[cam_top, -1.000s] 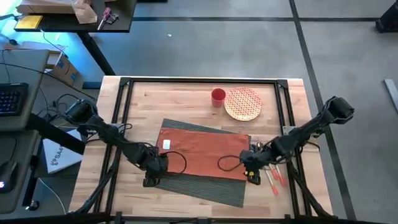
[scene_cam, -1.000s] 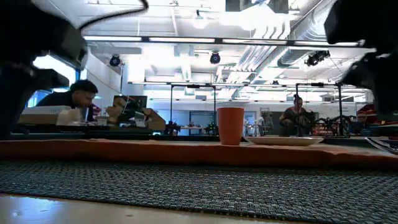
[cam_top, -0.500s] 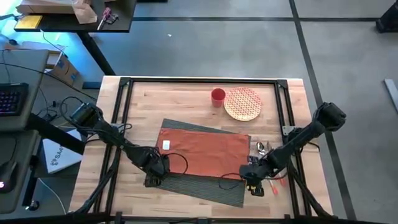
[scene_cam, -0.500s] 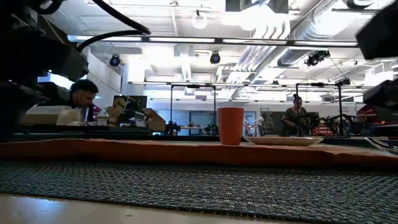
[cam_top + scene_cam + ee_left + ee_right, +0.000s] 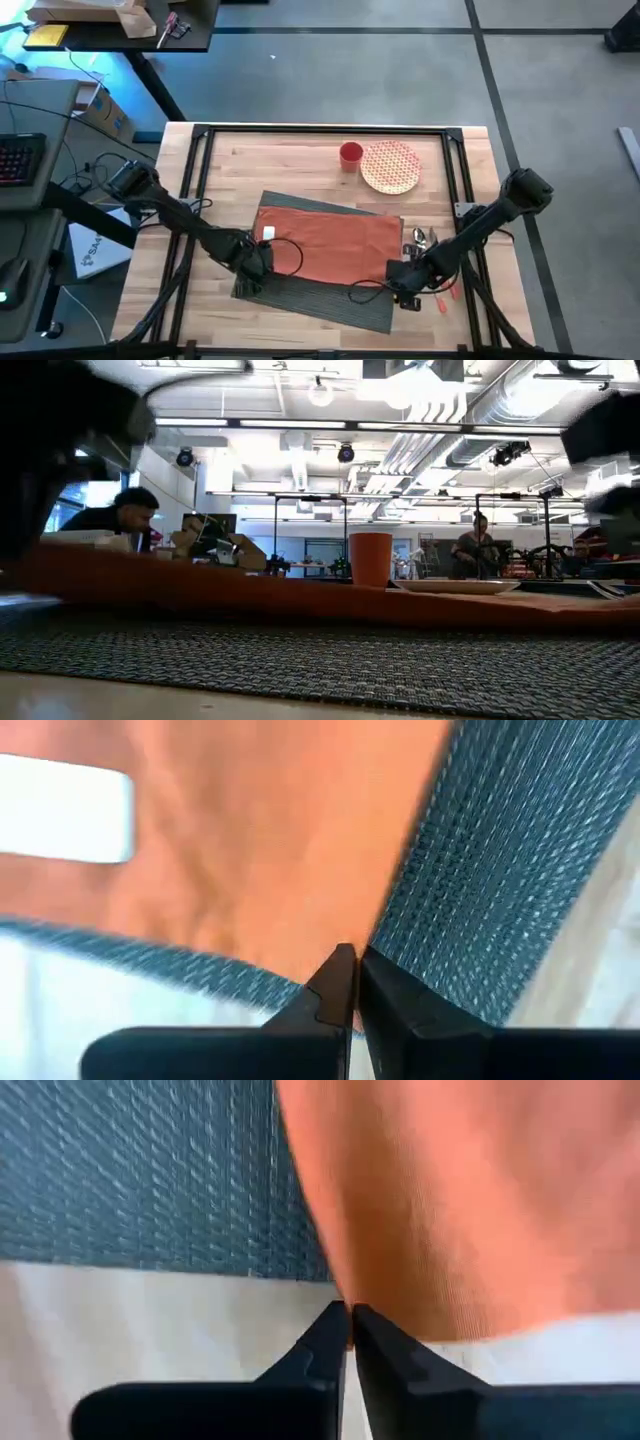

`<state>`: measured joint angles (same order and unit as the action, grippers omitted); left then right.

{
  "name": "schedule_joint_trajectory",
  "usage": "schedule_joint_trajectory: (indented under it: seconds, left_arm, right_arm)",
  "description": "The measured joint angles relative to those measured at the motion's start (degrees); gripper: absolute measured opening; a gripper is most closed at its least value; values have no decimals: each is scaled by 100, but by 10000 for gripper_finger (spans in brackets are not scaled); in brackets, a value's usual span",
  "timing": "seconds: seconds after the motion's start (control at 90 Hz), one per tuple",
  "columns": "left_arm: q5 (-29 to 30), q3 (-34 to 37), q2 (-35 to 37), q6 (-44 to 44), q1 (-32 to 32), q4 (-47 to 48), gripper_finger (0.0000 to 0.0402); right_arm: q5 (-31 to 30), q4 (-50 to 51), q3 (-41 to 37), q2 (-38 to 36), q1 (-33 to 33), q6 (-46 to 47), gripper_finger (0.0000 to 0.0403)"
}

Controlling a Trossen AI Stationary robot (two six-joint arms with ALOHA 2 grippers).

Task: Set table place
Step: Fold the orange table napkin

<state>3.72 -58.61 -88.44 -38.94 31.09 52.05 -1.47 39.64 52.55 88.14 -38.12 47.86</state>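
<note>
An orange-red napkin [image 5: 330, 245] lies askew on the dark grey ribbed placemat [image 5: 330, 302] in the middle of the table [image 5: 300, 160]. My left gripper [image 5: 248, 278] is shut at the napkin's near left corner. My right gripper [image 5: 405, 293] is shut at its near right corner. In the low view the napkin's left end [image 5: 90, 575] stands raised above the placemat [image 5: 350, 650], while its right part lies flat. My left gripper pinches the napkin's near left corner [image 5: 320, 935] between its two fingers, coming from above and pointing down. That corner is lifted off the placemat; the rest lies on it. My right gripper pinches the napkin's near right corner [image 5: 385, 1295] between its two fingertips, from above.
A red cup [image 5: 350, 153] and a patterned plate [image 5: 390, 166] stand at the far side of the table. Metal cutlery [image 5: 422, 240] and orange-handled pieces [image 5: 447, 290] lie right of the placemat, close to my right arm. A black rail frame [image 5: 200, 190] runs around the top.
My right gripper has gone toward the table's near edge, to the napkin's near right corner. My left gripper has stayed near the napkin's near left corner and has raised that end of the napkin off the placemat; the right part has stayed down.
</note>
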Motion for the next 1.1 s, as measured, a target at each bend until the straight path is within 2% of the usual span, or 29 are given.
schedule_joint_trajectory:
  seconds: [0.056,0.133,0.267,0.322,0.378,0.444,0.511,0.622,0.7,0.8,0.944,1.1]
  left_arm:
    - [-114,-237,169,9,-2,185,0]
    - [-745,-534,439,109,-4,326,0]
    - [-1666,-956,985,-420,35,324,0]
    - [-1850,-1036,1212,-733,65,161,0]
    - [-1625,-1045,1430,-1047,108,-5,0]
    - [-909,-1043,1599,-1351,152,191,0]
    - [-328,-877,1660,-1508,169,290,0]
    - [-14,-280,1642,-2049,96,293,0]
    - [-135,269,1604,-2609,93,-16,0]
    - [-409,958,1588,-3413,124,-621,0]
    - [-667,1598,1591,-4205,118,-1596,0]
    - [-853,1663,1595,-4460,118,-1761,0]
  right_arm:
    - [119,542,316,-218,29,14,0]
    - [363,1156,881,-554,69,71,0]
    - [841,1443,1790,-1196,285,158,0]
    - [896,1493,2094,-1372,477,116,0]
    - [559,1782,2375,-1499,804,37,0]
    - [-26,2189,2561,-1526,1323,-303,0]
    - [-174,2193,2515,-1430,2002,-875,0]
    - [-145,1762,2261,-1032,3230,-1813,0]
    - [-68,1054,2149,-595,3870,-2397,0]
    - [338,137,2178,180,4559,-2903,0]
    - [487,-535,2603,1383,5093,-3169,0]
    - [125,-558,3448,2421,5202,-3348,0]
